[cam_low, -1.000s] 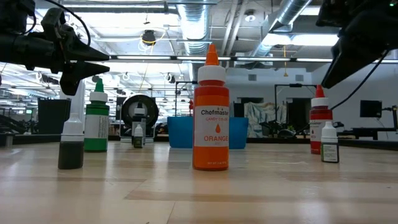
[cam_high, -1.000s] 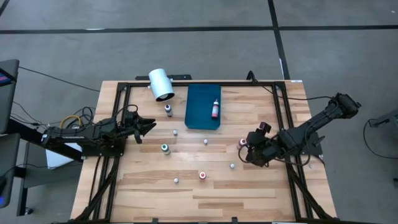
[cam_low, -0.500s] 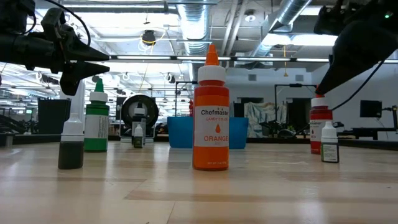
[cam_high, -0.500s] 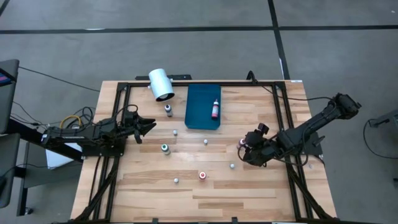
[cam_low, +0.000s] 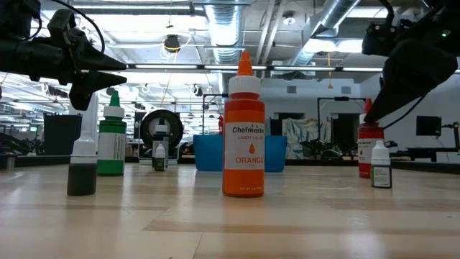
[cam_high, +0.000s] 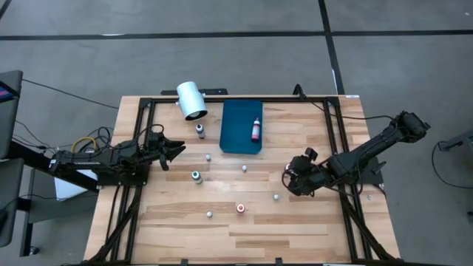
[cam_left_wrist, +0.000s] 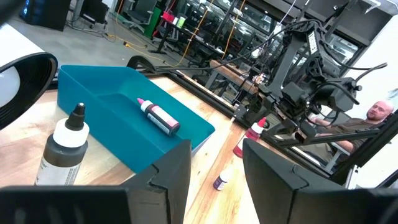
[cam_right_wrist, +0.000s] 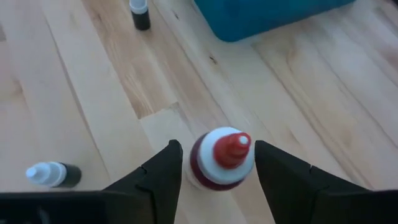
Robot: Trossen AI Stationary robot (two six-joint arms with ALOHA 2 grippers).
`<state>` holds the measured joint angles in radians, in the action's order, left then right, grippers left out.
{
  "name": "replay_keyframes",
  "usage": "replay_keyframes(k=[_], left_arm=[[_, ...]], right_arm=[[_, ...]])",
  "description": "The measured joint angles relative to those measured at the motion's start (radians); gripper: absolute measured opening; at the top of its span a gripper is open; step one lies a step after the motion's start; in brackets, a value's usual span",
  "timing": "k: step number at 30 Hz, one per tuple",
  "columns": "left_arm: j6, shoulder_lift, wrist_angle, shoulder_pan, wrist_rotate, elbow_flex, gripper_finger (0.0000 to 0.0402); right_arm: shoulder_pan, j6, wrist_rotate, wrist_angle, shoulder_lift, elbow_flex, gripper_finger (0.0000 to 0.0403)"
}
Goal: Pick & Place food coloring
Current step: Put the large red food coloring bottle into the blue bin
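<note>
A red-topped food coloring bottle [cam_right_wrist: 222, 158] stands upright on the wooden table at the right; the low view shows its red body [cam_low: 369, 150]. My right gripper [cam_high: 290, 176] is open and slants down over it, one finger on each side of the bottle's shoulder. A pink bottle [cam_high: 256, 130] lies inside the blue tray [cam_high: 235, 118]. Other bottles stand about the table: orange [cam_low: 244, 144], green [cam_high: 196, 176], dark-topped [cam_high: 199, 131], and small whitish ones [cam_high: 276, 197]. My left gripper [cam_high: 174, 151] waits open at the left edge, pointing level, with nothing between its fingers [cam_left_wrist: 177, 174]. My right gripper comes slanting down from the table's right, with its two fingers [cam_right_wrist: 165, 177] close beside the red-topped bottle's shoulder [cam_right_wrist: 198, 163]. I cannot tell whether they touch it. The bottle stands upright on the table.
A large white cylinder [cam_high: 191, 100] lies at the far left, beside the tray. A small dark-filled bottle [cam_right_wrist: 55, 175] stands close to my right gripper, and another [cam_low: 381, 169] stands by the red one. A black frame [cam_high: 334, 125] runs along the table's sides.
My right gripper has come down onto the red-topped bottle and shifted slightly toward the table's left. In the low view its dark body now covers the bottle's top. The bottles have stayed where they were.
</note>
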<state>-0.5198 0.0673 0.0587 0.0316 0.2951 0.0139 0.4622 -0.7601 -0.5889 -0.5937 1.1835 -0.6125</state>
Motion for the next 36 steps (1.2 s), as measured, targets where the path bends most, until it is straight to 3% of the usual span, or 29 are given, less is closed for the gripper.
replay_keyframes(k=[12,23,36], left_arm=[[0.0,0.0,0.0,0.0,0.005,0.0,0.0136],[0.0,0.0,0.0,0.0,0.005,0.0,0.0136],[0.0,0.0,0.0,0.0,0.005,0.0,0.0136]], right_arm=[[0.0,0.0,-0.022,0.001,0.0,0.0,0.0162],[0.0,-0.001,-0.027,0.001,0.0,0.0,0.0112],[-0.058,-0.043,-0.027,0.001,0.0,0.0,0.0111]])
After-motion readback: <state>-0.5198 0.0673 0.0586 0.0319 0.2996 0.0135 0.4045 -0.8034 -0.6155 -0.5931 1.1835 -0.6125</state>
